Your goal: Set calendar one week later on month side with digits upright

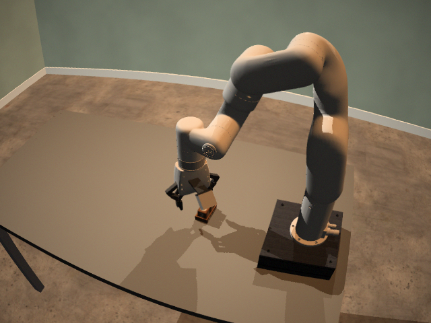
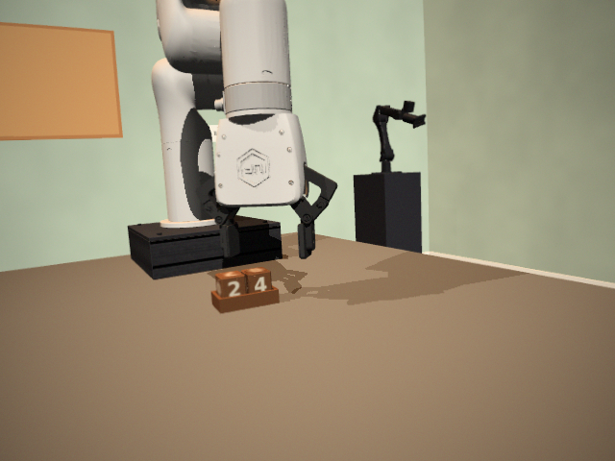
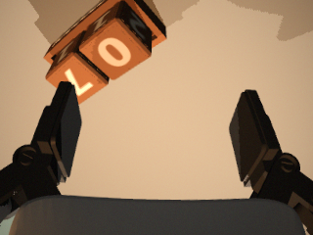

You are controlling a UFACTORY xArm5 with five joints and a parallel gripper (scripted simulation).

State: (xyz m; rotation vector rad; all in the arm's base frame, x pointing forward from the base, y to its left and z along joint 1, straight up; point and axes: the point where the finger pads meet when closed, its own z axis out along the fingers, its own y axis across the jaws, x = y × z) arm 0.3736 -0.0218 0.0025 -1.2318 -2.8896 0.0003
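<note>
A brown tray (image 1: 201, 219) (image 2: 248, 302) (image 3: 157, 39) sits flat on the table and holds two cubes side by side. In the exterior view the left cube (image 2: 231, 286) shows an upright 2 and the right cube (image 2: 259, 282) an upright 4; no month name is readable there. In the wrist view one cube (image 3: 80, 79) has 7 on top, the other cube (image 3: 115, 52) has 0. The month side's digits are unclear. My gripper (image 1: 194, 204) (image 2: 268, 255) (image 3: 157, 105) is open and empty above the cubes' level, turned relative to the tray. Its left finger overlaps the 7 cube's corner in the wrist view.
The arm's dark base block (image 1: 295, 239) (image 2: 188, 253) stands on the table (image 1: 104, 208) (image 2: 347, 372) behind the tray in the exterior view. The wrist camera partly hides the cubes in the top view. A small black arm (image 2: 383, 133) stands on a pedestal (image 2: 387, 213) beyond the table.
</note>
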